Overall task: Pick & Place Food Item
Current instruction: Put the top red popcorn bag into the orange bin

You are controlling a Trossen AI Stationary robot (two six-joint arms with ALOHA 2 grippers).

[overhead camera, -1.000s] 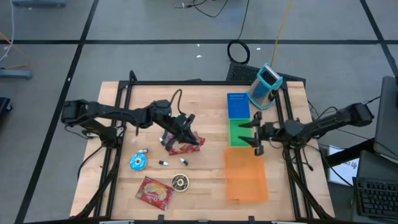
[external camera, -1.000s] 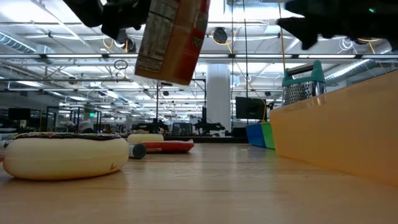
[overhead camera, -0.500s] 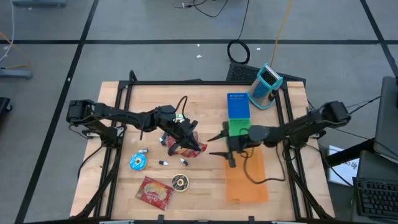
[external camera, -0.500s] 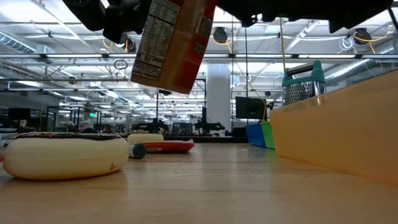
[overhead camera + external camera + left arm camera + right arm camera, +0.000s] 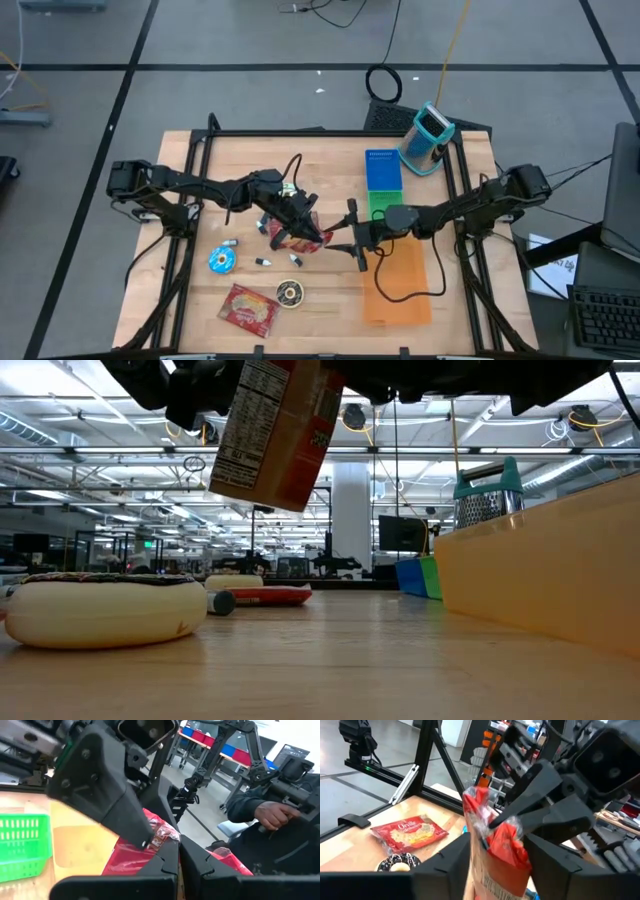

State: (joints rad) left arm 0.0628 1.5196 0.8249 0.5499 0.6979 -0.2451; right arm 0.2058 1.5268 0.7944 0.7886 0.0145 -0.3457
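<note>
Basically, you've got a handover set up mid-air over the table (image 5: pixel 250 170), left of the orange bin (image 5: pixel 397 285). Left gripper (image 5: pixel 297 213) is pinched tight on the crimped top seam of the red bag (image 5: pixel 300 236); the bag hangs off it above the wood, clear of everything. Right gripper (image 5: pixel 352 237) sits just beside the bag; in its wrist view both fingers (image 5: pixel 442 860) stand apart, either side of the bag, not clamped on it as far as I can tell.

Handling, my read: light film pouch, soft, crinkly, slick. It hangs tilted from one pinch, so it'll swing and fold rather than hold shape. Contents are probably crushable, so don't squeeze the belly. Grab a flat seam or the upper edge near the left pinch, close slowly, and confirm the hold before the left lets go.
</note>
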